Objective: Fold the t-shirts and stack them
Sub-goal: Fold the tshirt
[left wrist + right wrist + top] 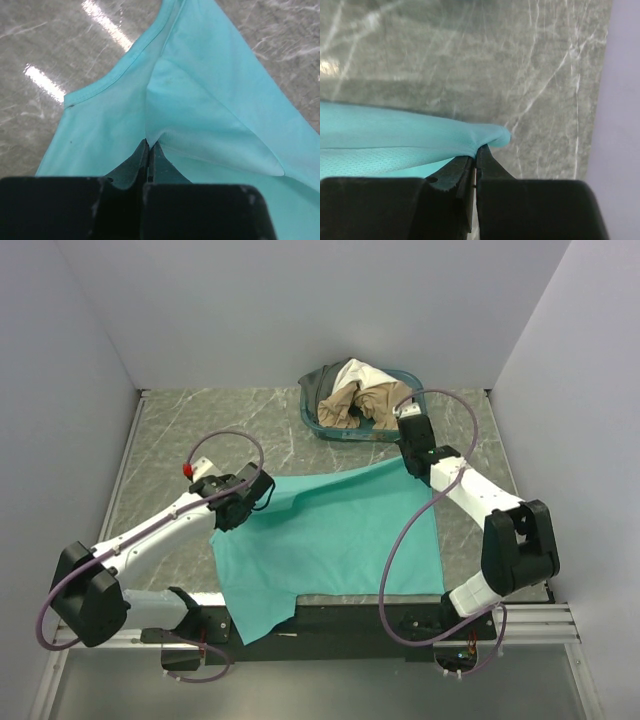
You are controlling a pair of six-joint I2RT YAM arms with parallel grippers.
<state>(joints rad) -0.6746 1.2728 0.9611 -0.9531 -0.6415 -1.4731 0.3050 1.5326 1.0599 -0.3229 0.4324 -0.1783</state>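
While the teal shirt [330,540] lies spread on the desk [200,430], the left gripper [150,145] pinches it in from its far left corner and the right gripper [477,150] pinches its far right corner.

Teal-green t-shirt [330,540], seemingly grey-marbled table [200,430]

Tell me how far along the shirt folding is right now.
Early. Done: the bright teal-green cloth t-shirt lies spread on the marble table. In hand: the left gripper and right gripper each pinch part of it. Left: no fold or stack shows, and the cream-white shirt, tan-beige shirt and dark grey shirt sit bunched in the oval teal-blue plastic basket.
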